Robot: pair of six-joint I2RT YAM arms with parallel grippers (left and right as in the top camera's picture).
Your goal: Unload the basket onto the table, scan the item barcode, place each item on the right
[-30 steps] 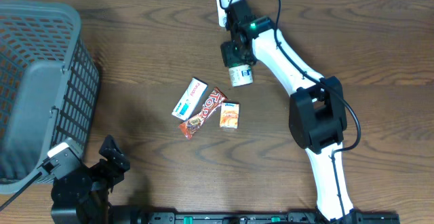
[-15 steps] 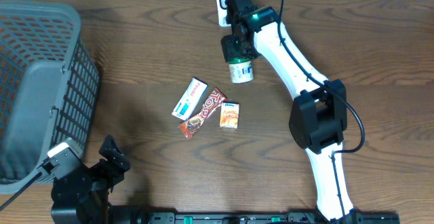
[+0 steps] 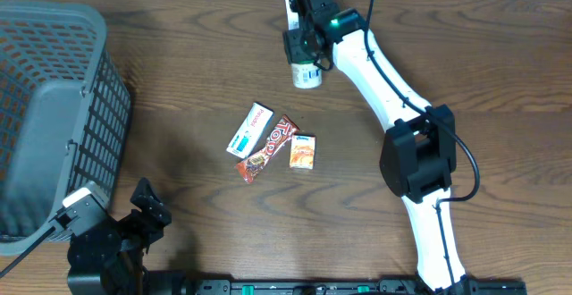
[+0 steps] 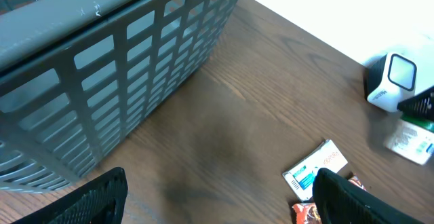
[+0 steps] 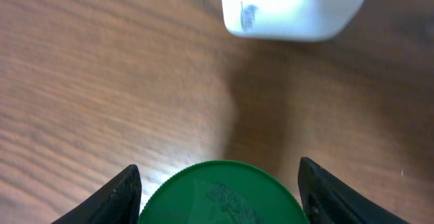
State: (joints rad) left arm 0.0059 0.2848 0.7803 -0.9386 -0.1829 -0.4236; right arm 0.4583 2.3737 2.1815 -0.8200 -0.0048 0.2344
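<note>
**Right arm.** Since a second ago, my right gripper [image 5: 220,183] has carried the bottle [image 3: 307,75] toward the far edge of the table [image 3: 500,54], closer to the white scanner [image 5: 296,7]. The jaws are partly closed on the bottle, its green cap between my fingers [image 5: 115,195]. The bottle is now just in front of the scanner.

**Left arm.** My left gripper [image 3: 147,207] is wide open and empty at the near left, beside the grey basket [image 3: 54,107].

**Mid-table.** A white-and-blue box [image 3: 249,130], a snack bar [image 3: 268,147] and an orange box [image 3: 303,152] lie close together, well apart from the bottle.
</note>
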